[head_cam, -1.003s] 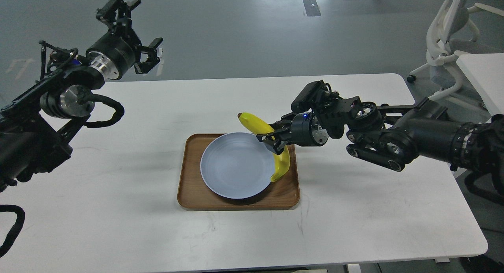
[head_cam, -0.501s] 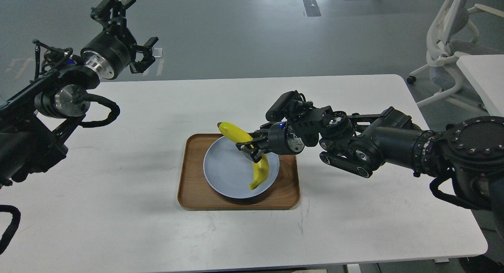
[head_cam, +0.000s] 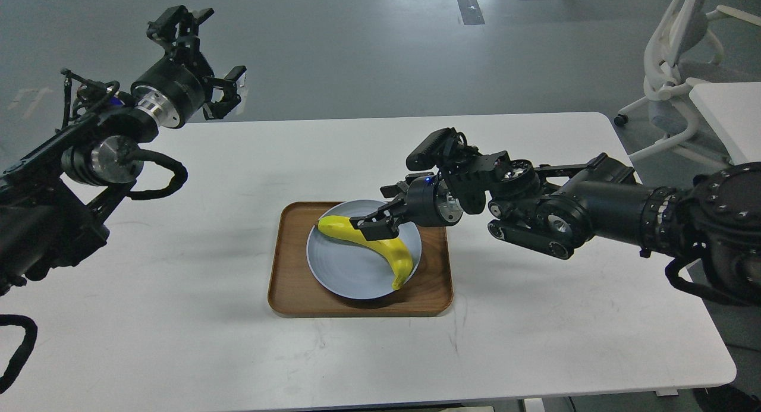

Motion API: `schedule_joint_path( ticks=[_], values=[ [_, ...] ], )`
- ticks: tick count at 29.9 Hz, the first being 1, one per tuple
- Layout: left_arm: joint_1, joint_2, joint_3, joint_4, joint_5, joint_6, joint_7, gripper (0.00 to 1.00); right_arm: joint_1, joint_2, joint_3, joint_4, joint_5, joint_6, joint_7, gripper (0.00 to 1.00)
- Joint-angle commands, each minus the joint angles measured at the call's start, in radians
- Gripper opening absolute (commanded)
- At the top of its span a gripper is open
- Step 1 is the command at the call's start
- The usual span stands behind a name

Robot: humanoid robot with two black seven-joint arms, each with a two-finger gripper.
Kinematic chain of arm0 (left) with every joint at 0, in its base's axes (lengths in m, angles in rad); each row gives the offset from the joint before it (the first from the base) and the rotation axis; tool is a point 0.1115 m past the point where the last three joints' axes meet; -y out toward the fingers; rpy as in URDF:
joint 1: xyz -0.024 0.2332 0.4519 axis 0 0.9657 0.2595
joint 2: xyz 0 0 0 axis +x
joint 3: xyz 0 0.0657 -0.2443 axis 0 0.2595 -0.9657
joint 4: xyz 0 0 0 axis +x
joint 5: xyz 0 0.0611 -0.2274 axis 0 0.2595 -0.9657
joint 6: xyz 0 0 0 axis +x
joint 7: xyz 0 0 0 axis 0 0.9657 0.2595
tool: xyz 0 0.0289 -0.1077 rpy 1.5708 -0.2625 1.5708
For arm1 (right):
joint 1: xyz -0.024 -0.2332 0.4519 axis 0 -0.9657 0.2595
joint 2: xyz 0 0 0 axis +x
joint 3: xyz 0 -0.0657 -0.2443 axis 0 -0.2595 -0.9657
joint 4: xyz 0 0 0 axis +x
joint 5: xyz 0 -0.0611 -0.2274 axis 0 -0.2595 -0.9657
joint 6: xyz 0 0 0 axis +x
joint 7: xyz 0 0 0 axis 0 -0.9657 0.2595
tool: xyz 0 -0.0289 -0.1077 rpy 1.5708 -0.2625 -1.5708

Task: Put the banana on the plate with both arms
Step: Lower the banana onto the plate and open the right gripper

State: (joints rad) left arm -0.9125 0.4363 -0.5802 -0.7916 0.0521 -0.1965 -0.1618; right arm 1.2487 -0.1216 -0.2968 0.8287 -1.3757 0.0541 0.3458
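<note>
The banana (head_cam: 370, 244) lies across the plate (head_cam: 351, 275), which sits in the tray (head_cam: 291, 281) on the table (head_cam: 178, 317). The right gripper (head_cam: 376, 223) is open just over the banana. The left gripper (head_cam: 199, 61) is raised beyond the table's far left edge, fingers spread, holding nothing.

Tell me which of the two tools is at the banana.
The right tool, low over the blue-grey plate, its fingers open just over the banana. The left tool is raised beyond the table's far left edge, holding nothing.
</note>
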Motion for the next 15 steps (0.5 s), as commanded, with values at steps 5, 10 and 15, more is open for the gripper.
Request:
schedule_joint_path(
  ticks=[5, 10, 15],
  values=[
    [0.027, -0.001, 0.002, 0.0, -0.001, -0.003, -0.002, 0.98, 0.011, -0.13, 0.249, 0.004, 0.629, 0.145, -0.089, 1.0],
    [0.052, -0.024, -0.003, 0.0, -0.009, -0.003, -0.002, 0.98, -0.069, -0.197, 0.533, -0.003, 1.104, 0.125, -0.22, 1.0],
    [0.086, -0.054, -0.017, -0.005, -0.02, -0.004, -0.004, 0.98, -0.216, -0.199, 0.78, 0.0, 1.31, 0.098, -0.303, 1.0]
  ],
)
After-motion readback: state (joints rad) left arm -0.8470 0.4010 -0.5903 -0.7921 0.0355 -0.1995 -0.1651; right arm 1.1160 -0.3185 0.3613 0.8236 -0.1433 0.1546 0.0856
